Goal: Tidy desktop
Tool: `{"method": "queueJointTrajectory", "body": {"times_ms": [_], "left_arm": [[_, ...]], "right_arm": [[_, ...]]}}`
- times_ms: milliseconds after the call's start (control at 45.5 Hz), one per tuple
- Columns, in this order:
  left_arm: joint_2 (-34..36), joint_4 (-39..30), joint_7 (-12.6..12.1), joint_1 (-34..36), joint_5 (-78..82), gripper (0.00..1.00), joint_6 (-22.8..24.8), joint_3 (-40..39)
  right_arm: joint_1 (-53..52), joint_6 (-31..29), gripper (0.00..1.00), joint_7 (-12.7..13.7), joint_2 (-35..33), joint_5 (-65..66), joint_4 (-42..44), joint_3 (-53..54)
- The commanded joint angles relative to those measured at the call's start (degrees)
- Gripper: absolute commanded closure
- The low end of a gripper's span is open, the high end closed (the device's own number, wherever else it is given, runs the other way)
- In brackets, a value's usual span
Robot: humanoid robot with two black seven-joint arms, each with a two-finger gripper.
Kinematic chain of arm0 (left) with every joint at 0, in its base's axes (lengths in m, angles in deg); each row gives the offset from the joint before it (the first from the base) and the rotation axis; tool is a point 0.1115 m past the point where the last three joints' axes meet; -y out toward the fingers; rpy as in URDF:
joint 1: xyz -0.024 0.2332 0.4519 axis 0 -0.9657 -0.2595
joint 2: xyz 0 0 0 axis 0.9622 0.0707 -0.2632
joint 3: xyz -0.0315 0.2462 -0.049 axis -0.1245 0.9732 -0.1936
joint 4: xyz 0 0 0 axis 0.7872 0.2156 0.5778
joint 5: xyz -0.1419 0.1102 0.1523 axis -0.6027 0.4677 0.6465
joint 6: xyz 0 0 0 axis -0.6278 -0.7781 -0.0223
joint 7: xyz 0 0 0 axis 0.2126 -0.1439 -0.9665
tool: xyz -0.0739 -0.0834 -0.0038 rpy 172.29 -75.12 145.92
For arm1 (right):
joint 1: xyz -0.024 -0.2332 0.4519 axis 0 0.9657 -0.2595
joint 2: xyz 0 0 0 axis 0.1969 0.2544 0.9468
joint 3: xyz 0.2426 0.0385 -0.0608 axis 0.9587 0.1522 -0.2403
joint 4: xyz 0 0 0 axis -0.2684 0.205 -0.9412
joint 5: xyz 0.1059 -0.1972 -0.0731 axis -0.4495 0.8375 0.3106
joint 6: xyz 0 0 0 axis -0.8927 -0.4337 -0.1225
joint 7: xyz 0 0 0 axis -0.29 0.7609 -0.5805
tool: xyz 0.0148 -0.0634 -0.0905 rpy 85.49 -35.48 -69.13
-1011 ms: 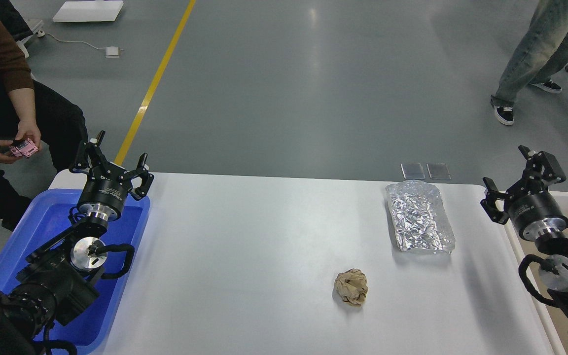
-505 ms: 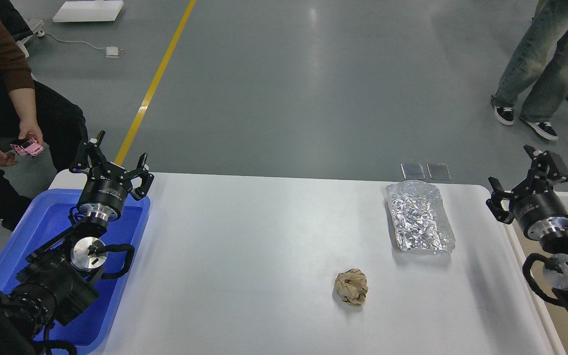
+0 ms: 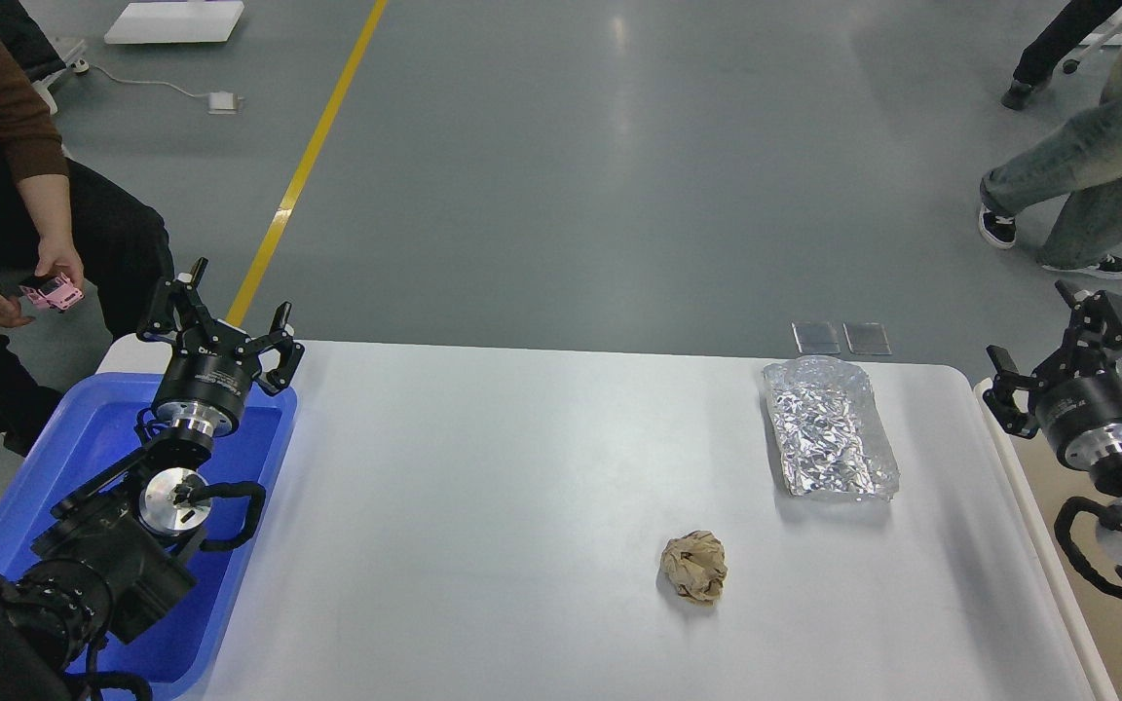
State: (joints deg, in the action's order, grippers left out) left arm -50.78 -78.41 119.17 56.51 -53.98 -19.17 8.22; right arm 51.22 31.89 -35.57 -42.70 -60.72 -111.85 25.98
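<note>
Foil wrapper (image 3: 829,428) at 2 o'clock and paper ball (image 3: 693,567) remain on the tabletop (image 3: 483,487); my right claw (image 3: 1058,355), apparently empty, fingers apart, drifted toward 3; left claw (image 3: 225,316) spread, unmoved.

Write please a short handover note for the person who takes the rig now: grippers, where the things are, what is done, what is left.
Left gripper: open, empty, above the blue tray.
Right gripper: open, empty, above the beige tub.
On the desktop: a crumpled brown paper ball near the front, a crumpled foil sheet at the far right. Neither is touched.
Done: nothing that shows.
Left: clear both pieces off the desktop.
</note>
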Motion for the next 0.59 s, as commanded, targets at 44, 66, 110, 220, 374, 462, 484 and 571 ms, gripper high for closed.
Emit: {"method": "queueJointTrajectory", "body": {"times_ms": [44, 66, 110, 220, 374, 462, 484, 571], "left_arm": [[0.0, 0.0, 0.01, 0.0, 0.0, 0.0, 0.0, 0.0], [0.0, 0.0, 0.01, 0.0, 0.0, 0.0, 0.0, 0.0], [0.0, 0.0, 0.01, 0.0, 0.0, 0.0, 0.0, 0.0], [0.0, 0.0, 0.01, 0.0, 0.0, 0.0, 0.0, 0.0], [0.0, 0.0, 0.01, 0.0, 0.0, 0.0, 0.0, 0.0], [0.0, 0.0, 0.01, 0.0, 0.0, 0.0, 0.0, 0.0], [0.0, 0.0, 0.01, 0.0, 0.0, 0.0, 0.0, -0.09], [0.0, 0.0, -0.08, 0.0, 0.0, 0.0, 0.0, 0.0]], "right_arm": [[-1.92, 0.47, 0.0, 0.35, -1.99, 0.47, 0.91, -7.5], [-2.8, 0.65, 0.0, 0.35, -2.17, 0.65, 1.17, -9.08], [-4.47, 1.44, 0.0, 0.44, -2.35, 1.44, 1.96, -13.03], [-8.78, 3.63, 0.0, 0.44, -3.22, 1.97, 3.55, -22.27], [-13.44, 5.04, 0.0, 0.44, -3.84, 1.97, 4.95, -30.89], [-15.55, 5.4, 0.0, 0.52, -4.28, 2.06, 5.92, -34.4], [-15.99, 5.4, 0.0, 0.61, -4.37, 2.14, 6.18, -35.54], [-18.45, 5.57, 0.01, 0.88, -4.37, 3.72, 7.24, -42.39]]}}
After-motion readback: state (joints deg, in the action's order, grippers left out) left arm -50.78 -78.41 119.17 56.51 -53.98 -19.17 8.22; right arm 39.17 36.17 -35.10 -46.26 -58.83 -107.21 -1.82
